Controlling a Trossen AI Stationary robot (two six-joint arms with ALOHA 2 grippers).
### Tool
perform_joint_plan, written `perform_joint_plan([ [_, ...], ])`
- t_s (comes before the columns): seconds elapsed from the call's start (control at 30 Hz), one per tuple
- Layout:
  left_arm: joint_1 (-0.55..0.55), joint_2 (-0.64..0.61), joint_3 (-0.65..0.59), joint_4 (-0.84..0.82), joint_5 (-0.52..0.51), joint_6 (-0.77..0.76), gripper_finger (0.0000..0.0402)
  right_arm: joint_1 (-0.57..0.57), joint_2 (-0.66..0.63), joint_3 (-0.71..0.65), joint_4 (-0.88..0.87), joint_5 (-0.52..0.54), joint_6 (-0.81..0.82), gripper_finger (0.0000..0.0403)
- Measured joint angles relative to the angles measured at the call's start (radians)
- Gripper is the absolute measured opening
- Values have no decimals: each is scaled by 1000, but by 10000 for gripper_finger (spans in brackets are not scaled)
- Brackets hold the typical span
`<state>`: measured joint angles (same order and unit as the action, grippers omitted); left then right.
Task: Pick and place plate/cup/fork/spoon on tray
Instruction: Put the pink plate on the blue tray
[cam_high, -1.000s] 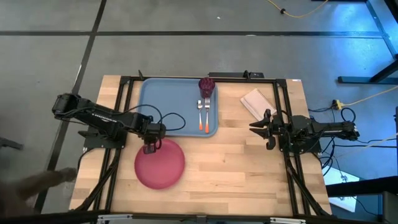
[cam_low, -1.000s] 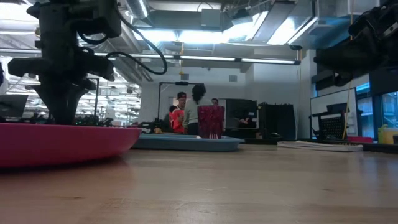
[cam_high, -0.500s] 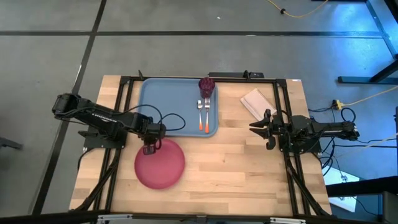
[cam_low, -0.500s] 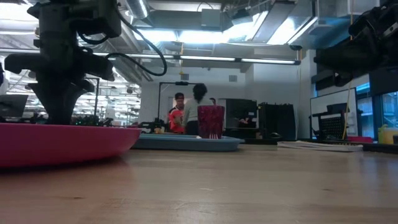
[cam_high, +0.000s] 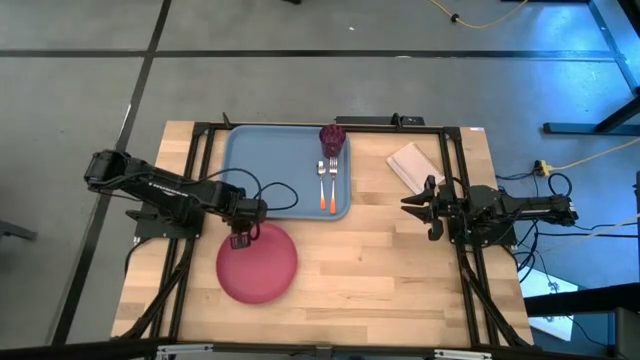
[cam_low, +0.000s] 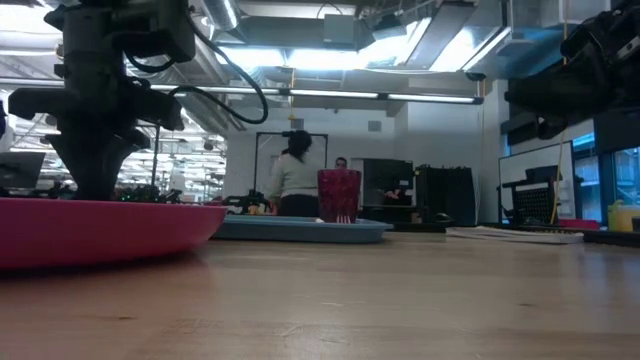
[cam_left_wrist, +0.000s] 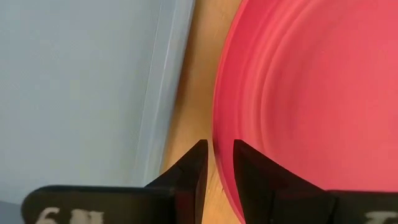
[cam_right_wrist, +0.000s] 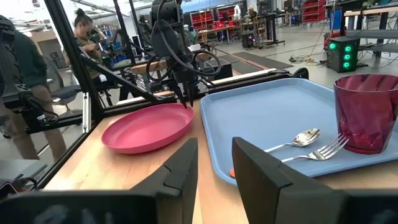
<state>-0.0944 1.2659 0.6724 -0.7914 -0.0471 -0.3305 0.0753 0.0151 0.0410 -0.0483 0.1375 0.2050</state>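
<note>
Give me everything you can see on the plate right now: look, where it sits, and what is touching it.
The plate is a flat, round, pinkish-red dish, plastic by its look, with a shallow raised rim and an empty face. It lies on the wooden table, just off the near edge of the tray, not on it. The left gripper is at the plate's rim on the tray side, one finger inside the rim and one outside, the gap between them narrow. Nothing else touches it.

Both arms are dark, jointed, near-black machines with black cables looping along their links. The left hand (cam_high: 240, 238) ends in two flat, dark, tapered fingers (cam_left_wrist: 194, 171). The right hand (cam_high: 420, 208) has the same blunt dark fingers (cam_right_wrist: 177, 177).
</note>
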Motion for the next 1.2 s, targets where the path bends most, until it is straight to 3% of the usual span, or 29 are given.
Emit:
perform_joint_plan([
  [0.83, 0, 0, 0, 0, -1, 0, 69, 0, 0, 0, -1, -8, -4, 104],
  [1.2, 0, 0, 0, 0, -56, -6, 69, 0, 7, 0, -7, -41, 49, 104],
])
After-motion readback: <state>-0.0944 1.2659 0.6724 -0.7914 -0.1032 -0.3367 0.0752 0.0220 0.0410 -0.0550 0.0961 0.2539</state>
